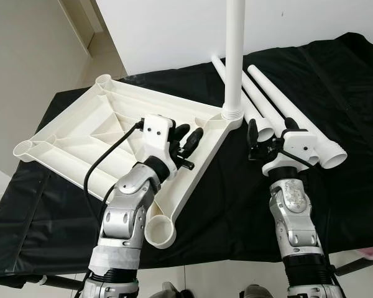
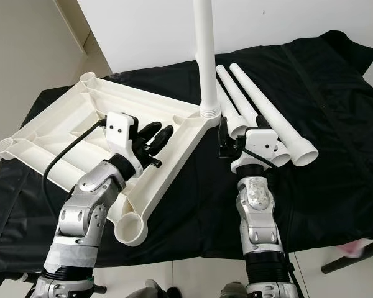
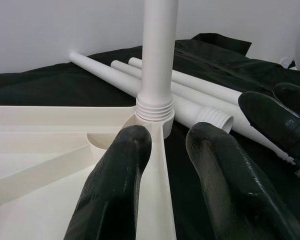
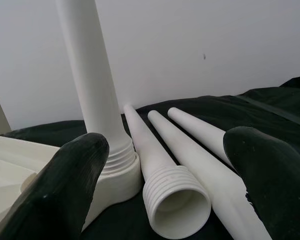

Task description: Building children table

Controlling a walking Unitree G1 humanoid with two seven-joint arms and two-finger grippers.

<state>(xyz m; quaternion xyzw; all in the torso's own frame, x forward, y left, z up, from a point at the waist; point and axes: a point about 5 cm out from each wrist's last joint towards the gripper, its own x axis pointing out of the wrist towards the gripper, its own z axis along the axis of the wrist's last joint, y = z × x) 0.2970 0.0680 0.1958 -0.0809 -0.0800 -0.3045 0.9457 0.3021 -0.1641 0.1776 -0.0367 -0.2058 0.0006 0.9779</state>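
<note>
A white plastic tabletop [image 1: 105, 127] lies upside down on the black cloth. One white leg [image 1: 234, 56] stands upright, screwed into the tabletop's far right corner socket [image 1: 231, 118]. Three loose legs [image 1: 280, 105] lie side by side to its right, threaded ends toward me. My left gripper [image 1: 188, 138] hovers open over the tabletop's underside near its right rim, pointing at the upright leg [image 3: 157, 60]. My right gripper [image 1: 270, 133] is wide open just before the loose legs' threaded ends [image 4: 175, 195], its fingers [image 4: 55, 190] level with the upright leg's base [image 4: 115, 165].
The black cloth [image 1: 236, 198] covers the whole work surface, whose front edge runs near my arms. An empty corner socket [image 1: 160, 233] of the tabletop lies just inside that edge. A black cable [image 1: 102, 161] loops from my left wrist. A white wall stands behind.
</note>
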